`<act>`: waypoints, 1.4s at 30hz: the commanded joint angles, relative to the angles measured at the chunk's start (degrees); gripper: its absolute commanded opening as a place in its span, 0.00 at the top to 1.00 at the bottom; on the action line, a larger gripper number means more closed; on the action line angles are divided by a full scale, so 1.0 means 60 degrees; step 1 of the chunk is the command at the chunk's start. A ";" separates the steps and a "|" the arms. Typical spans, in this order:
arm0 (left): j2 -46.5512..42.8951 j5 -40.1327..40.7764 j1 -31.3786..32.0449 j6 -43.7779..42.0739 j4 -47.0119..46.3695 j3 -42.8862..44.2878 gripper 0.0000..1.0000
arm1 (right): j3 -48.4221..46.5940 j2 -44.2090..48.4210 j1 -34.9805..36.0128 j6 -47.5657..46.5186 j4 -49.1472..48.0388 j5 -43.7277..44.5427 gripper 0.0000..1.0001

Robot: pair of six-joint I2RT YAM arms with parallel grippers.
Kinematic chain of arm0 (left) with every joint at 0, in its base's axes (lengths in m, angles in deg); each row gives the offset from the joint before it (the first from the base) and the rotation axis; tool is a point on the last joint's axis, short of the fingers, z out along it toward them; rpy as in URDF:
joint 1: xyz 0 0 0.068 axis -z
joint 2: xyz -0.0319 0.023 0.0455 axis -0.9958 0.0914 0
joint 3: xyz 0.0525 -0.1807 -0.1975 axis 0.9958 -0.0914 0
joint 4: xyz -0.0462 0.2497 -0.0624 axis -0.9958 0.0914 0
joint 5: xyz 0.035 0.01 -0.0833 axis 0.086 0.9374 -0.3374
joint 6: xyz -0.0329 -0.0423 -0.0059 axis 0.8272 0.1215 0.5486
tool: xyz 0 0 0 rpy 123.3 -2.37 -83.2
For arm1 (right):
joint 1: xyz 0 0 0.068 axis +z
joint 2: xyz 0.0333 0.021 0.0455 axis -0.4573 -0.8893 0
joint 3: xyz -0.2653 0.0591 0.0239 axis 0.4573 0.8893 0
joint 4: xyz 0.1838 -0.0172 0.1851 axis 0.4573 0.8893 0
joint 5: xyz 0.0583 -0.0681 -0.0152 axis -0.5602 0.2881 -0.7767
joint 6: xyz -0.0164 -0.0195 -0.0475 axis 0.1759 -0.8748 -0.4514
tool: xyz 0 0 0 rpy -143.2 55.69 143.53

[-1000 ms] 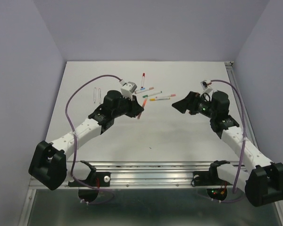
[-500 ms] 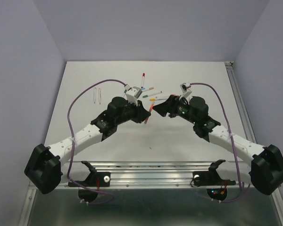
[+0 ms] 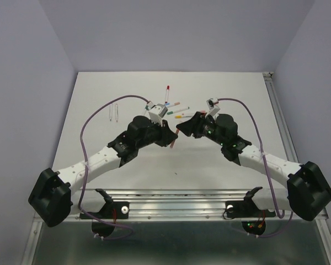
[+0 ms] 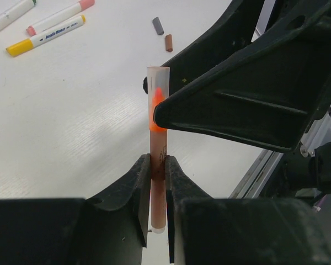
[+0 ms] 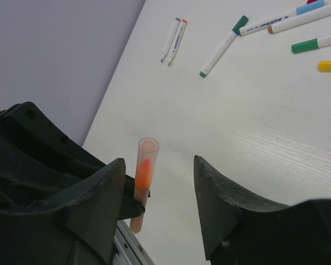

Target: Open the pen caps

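The white table stands between lavender walls. The left gripper is clamped on the barrel of an orange pen and holds it upright above the table. The translucent pen cap sits on the pen's upper end. The right gripper is spread wide, with the cap between its fingers (near one, clear of the other). Other pens and two loose caps lie on the table beyond.
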 commanded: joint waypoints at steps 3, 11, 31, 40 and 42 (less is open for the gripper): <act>0.0018 0.0001 0.0171 0.0237 -0.0662 -0.0041 1.00 | -0.0486 -0.0087 0.0198 -0.0013 -0.0346 0.0238 0.54; 0.0135 0.0015 0.0435 0.0311 -0.0882 0.0091 1.00 | -0.0633 -0.0073 0.0257 -0.0100 0.0166 0.0369 0.77; -0.0889 0.1274 0.2688 0.2170 -0.0033 -0.2149 1.00 | -0.2682 -0.0277 -0.0794 0.0207 0.3169 0.4457 0.99; -0.1432 0.1377 0.4169 0.3532 0.0538 -0.2400 1.00 | -0.3752 -0.0805 -0.2365 -0.0275 0.3346 0.4573 0.99; -0.1476 0.1436 0.4301 0.3737 0.0611 -0.2400 1.00 | -0.3840 -0.0820 -0.2599 -0.0320 0.3389 0.4326 0.99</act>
